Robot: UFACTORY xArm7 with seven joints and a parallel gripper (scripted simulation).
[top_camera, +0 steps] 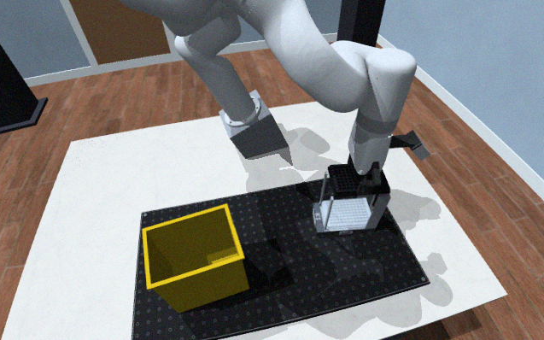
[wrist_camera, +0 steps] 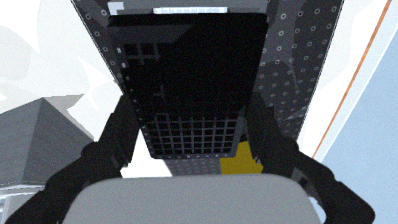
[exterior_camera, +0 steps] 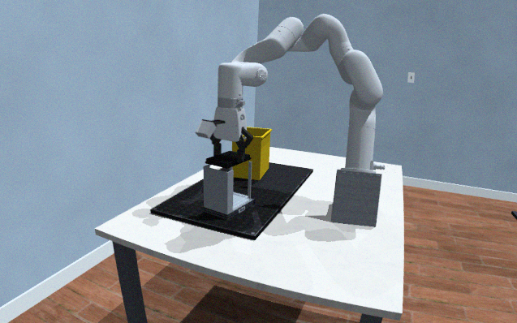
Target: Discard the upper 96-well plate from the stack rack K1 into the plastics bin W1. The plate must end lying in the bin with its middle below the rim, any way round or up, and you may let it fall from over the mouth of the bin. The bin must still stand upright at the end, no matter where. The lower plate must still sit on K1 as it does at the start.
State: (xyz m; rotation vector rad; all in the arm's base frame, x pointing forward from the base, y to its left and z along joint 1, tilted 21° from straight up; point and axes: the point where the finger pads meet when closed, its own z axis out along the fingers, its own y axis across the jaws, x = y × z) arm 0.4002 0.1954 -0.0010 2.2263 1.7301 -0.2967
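My gripper (top_camera: 359,176) is shut on a black 96-well plate (top_camera: 346,178) and holds it flat just above the top of the grey stack rack K1 (top_camera: 348,209). In the exterior view the black plate (exterior_camera: 228,158) hangs over the rack (exterior_camera: 220,190) below the gripper (exterior_camera: 231,147). In the wrist view the black plate (wrist_camera: 192,90) fills the space between my two dark fingers. A white 96-well plate (top_camera: 348,212) sits on the rack's lower level. The yellow plastics bin W1 (top_camera: 195,256) stands upright at the front left of the black mat, empty.
The black perforated mat (top_camera: 282,256) lies on the white table. The arm's grey base block (top_camera: 260,136) stands behind the mat. The rack has thin upright posts (top_camera: 323,194) on its left side. The bin also shows behind the rack in the exterior view (exterior_camera: 256,152).
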